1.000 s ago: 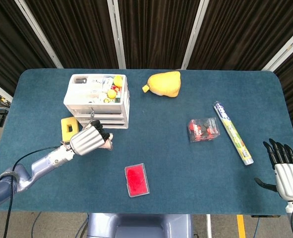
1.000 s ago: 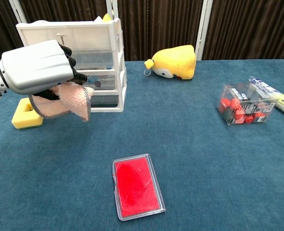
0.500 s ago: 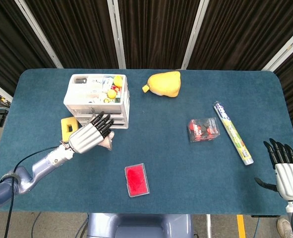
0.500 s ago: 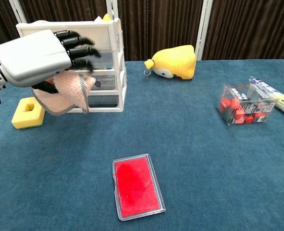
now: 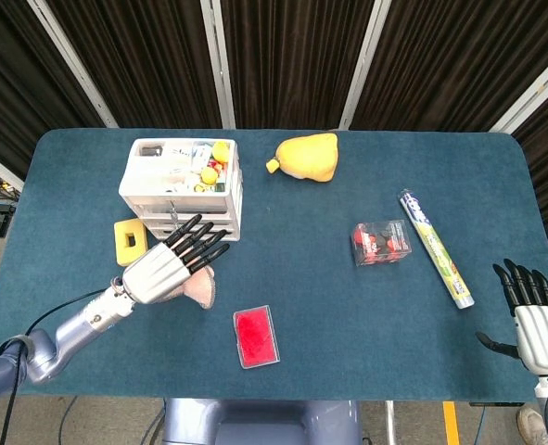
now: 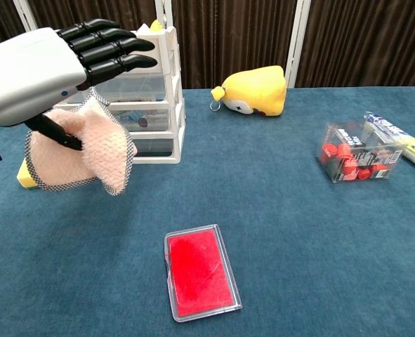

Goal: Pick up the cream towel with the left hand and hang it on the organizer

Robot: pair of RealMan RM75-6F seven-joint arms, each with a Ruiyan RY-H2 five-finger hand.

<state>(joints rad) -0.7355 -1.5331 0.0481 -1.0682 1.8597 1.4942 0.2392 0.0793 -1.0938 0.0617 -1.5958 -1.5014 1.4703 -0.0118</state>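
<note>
Left hand [image 6: 35, 74] raised before organizer [image 6: 140, 91], fingers out straight, thumb under, towel [image 6: 77, 151] draped beneath, seemingly caught on thumb, already hung on organizer's hook; right hand [image 5: 533, 320] idle at table edge, fingers spread

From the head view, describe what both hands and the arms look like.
Left hand: pale silver-grey shell over the back, glossy black fingers. Its arm is silver metal, with a thin black cable trailing alongside. Right hand matches: grey shell, black fingers.
</note>
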